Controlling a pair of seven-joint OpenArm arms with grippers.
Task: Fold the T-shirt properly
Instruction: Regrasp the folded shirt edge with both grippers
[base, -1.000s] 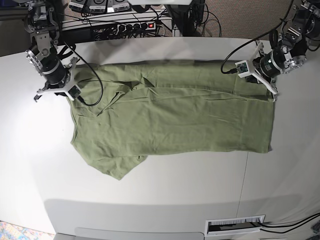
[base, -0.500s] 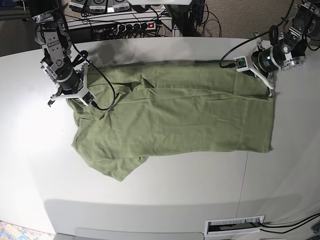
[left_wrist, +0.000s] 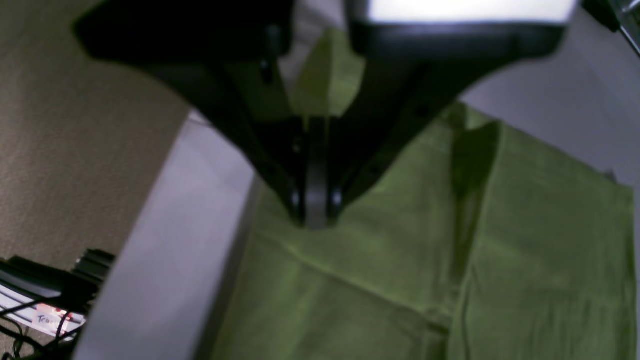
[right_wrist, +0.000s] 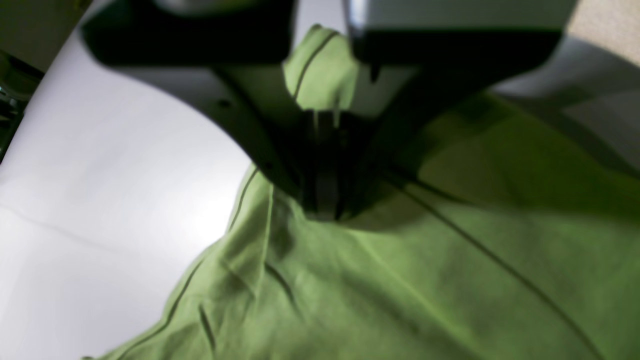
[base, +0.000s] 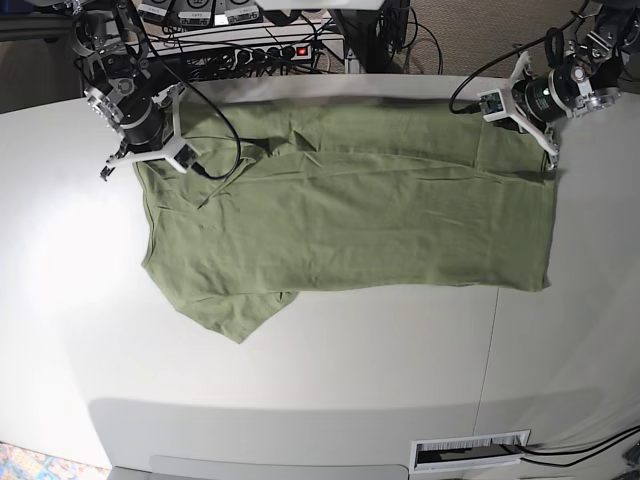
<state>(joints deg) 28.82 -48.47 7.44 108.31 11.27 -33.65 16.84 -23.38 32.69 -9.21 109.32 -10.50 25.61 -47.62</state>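
Little writing can be read: in the left wrist view a small white tag (left_wrist: 47, 320) among the cables at the lower left carries a handwritten word starting "Tr", too blurred to make out further. The T-shirt (base: 350, 215) bears no print or label that shows.

The left gripper (base: 549, 165) sits at the far right corner of the garment in the base view. Its jaws are closed tight, and the left wrist view shows a tab of green cloth (left_wrist: 327, 75) pinched between the two dark fingers (left_wrist: 240, 115), with the rest of the shirt hanging away below the tips. The right gripper (base: 140, 165) is at the shirt's far left corner in the base view; its jaws too are pressed together, and the right wrist view shows a bunch of green fabric with a dark seam line (right_wrist: 320, 67) caught between the fingers.

The T-shirt lies spread across the white table (base: 330, 370), long side running left to right, its far edge held between the two grippers. One sleeve (base: 235, 315) sticks out toward the near left. A fold line runs across the upper part of the cloth. Behind the table stands a power strip (base: 270, 52) with a red lit switch, amid cables
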